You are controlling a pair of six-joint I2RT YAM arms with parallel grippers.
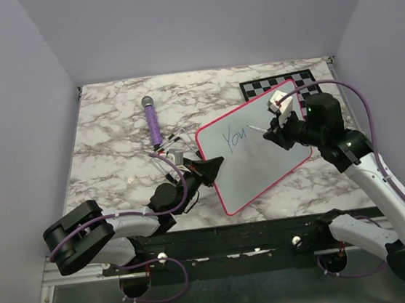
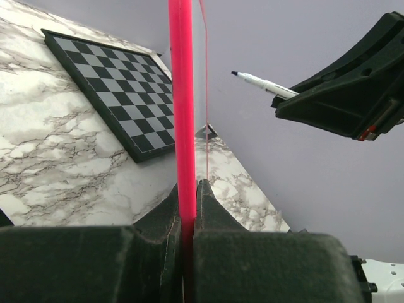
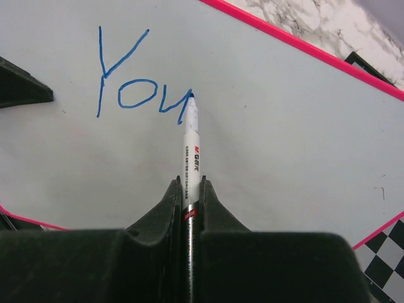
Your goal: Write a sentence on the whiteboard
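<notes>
The whiteboard (image 1: 262, 163) is held up right of centre above the marble table (image 1: 115, 154), turned at an angle. In the top view its far corner overlaps the chessboard (image 1: 275, 85). The left gripper (image 1: 206, 170) is clamped on the board's pink rim at the left side. In the left wrist view the rim runs edge-on betw. the two fingers, which press on it from both sides. The right gripper (image 3: 190, 184) is closed around a white marker (image 3: 192, 142), w/ the barrel pointing fwd out of the jaws. The marker tip is lifted off the board surface, near the end of the letter "u". Of the sentence (image 3: 136, 88) only "You" is written, in thin blue strokes, approx. in the board's upper left part. A purple object (image 1: 153, 122), stick-shaped w/ a grey head, lies on the table left of the board & apart from it.
</notes>
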